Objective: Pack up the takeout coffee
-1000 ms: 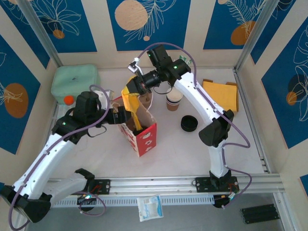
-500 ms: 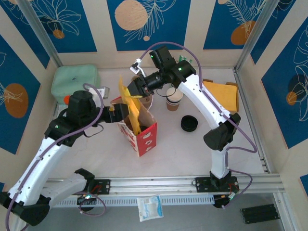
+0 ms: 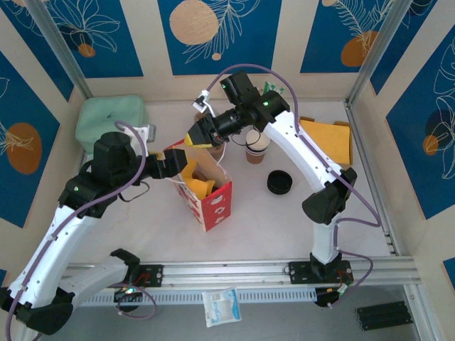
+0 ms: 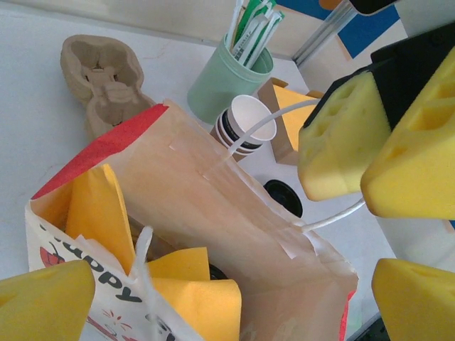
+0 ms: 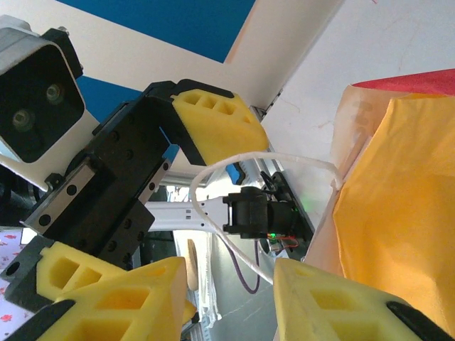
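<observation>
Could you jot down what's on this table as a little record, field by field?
bag: paper bag upright, mouth open, yellow paper inside
left gripper: open, at the bag's rim
right gripper: jaws apart, at the bag's white handle
beside bag: stack of lidless cups, black lids
lidded coffee: cannot tell whether it is in the bag
</observation>
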Controlling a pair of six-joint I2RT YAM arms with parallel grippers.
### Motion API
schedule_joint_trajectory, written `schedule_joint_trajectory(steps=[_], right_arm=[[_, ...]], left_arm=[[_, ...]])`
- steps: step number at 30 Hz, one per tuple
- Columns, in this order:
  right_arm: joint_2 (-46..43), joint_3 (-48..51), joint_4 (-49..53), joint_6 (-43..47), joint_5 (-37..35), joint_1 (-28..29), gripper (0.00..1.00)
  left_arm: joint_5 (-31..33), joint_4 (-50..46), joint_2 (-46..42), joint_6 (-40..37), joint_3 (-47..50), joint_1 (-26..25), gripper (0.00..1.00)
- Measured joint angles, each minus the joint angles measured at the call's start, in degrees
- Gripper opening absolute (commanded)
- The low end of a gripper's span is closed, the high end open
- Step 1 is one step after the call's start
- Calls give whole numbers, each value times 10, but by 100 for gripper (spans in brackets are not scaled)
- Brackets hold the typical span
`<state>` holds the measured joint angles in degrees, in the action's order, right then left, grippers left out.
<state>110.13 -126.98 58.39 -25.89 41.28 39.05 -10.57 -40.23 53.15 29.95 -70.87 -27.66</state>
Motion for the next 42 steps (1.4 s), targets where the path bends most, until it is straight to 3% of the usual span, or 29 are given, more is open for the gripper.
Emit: schedule_joint_trajectory(steps=[11,24,35,40,42], right_arm=[[-14,0,0,0,-11,7,49],[-98,22,12,12,-69,6,70],[-240,174,-24,12,-123,-37,87],[-325,271,-54,14,-187,-74,99],[-367,314,-71,16,-227,-89,99]], left_arm=[[37,-15,-4,-5,-19,0,99],[148,-40,-29,-47,-29,0,99],[259,-42,-50,-96,-31,0,99],[317,-18,-70,-130,-18,0,99],[343,-1,-80,-150,-3,0,99]])
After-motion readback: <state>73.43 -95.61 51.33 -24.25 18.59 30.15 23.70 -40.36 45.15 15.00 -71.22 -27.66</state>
